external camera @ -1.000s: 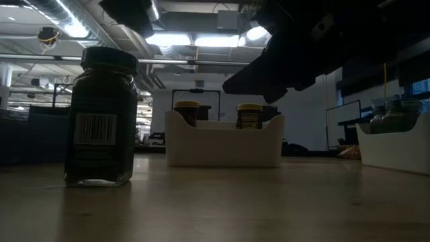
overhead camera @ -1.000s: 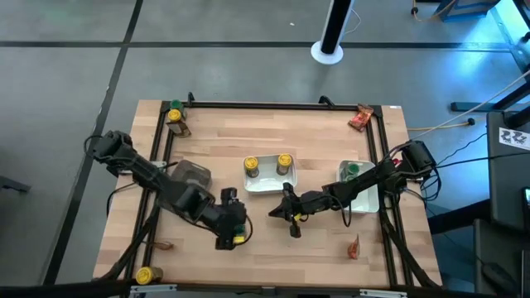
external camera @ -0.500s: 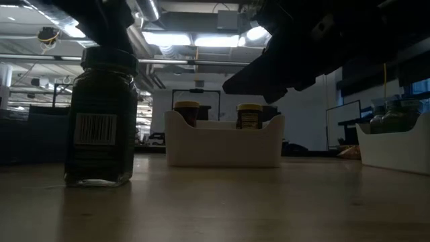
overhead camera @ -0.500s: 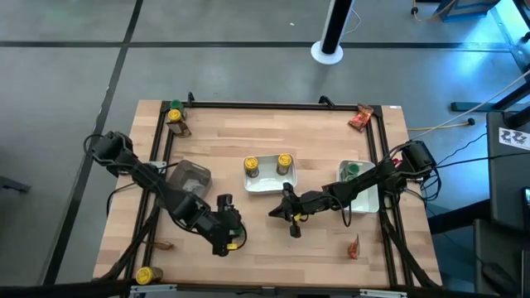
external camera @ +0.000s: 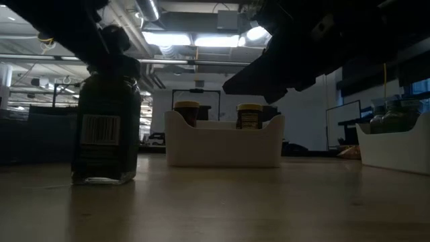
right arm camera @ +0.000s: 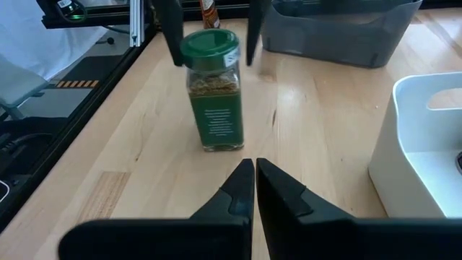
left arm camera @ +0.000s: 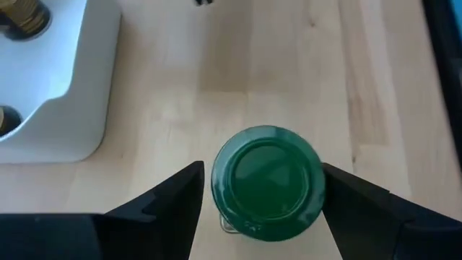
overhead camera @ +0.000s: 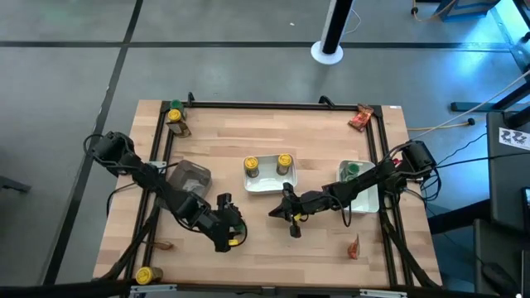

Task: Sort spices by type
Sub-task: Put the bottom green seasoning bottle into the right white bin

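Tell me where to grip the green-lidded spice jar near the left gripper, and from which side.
Grip the green-lidded jar just under its lid, coming straight down from above. It stands upright on the table, and the left gripper already straddles it with fingers open either side.

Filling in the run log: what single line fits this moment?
task: sort spices | left gripper: open, fingers around green-lidded jar on table | right gripper: shut, hovering near middle tray
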`<state>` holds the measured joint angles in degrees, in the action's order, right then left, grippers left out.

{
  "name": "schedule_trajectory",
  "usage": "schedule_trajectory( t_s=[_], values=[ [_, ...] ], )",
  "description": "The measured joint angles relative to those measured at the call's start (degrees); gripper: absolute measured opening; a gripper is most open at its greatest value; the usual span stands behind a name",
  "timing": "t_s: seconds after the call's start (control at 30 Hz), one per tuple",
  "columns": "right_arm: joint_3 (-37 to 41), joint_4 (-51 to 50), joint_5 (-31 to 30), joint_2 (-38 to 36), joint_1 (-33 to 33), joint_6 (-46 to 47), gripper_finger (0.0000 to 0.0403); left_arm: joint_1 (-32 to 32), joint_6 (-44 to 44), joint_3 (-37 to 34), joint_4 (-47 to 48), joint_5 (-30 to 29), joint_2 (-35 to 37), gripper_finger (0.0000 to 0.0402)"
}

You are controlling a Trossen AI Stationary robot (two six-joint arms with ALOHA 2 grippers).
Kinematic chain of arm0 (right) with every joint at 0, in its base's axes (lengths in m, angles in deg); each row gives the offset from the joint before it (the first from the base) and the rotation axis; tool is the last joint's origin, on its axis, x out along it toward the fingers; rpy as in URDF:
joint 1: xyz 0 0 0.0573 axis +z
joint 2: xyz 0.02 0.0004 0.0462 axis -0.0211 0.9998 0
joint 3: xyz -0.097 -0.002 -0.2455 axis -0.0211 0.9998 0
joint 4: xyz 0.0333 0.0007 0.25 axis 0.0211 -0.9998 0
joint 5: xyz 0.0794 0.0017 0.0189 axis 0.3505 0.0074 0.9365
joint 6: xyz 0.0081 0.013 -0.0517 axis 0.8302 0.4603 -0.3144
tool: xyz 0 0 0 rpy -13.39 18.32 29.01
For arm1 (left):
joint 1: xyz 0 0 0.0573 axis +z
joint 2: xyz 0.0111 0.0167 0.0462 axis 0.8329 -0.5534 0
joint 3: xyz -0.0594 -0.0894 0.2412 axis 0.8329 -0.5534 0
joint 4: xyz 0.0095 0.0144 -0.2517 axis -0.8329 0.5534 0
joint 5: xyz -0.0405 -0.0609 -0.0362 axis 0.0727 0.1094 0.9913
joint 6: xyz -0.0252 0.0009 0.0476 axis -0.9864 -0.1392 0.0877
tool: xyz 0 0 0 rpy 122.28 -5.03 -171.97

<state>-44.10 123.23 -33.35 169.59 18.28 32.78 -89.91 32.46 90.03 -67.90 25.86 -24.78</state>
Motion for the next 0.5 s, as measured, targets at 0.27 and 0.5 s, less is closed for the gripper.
schedule_trajectory(
  t_s=[0.27, 0.5],
  values=[
    [0.0, 0.0, 0.0, 0.0, 0.0, 0.0, 0.0019, 0.4, 1.2, -2.3, -4.8, 0.3, 0.0, 0.0248],
    [0.0, 0.0, 0.9, 0.0, 0.0, -0.8, 0.0019, 1.7, 2.5, -2.3, -6.1, 0.3, -0.3, 0.0195]
  ],
)
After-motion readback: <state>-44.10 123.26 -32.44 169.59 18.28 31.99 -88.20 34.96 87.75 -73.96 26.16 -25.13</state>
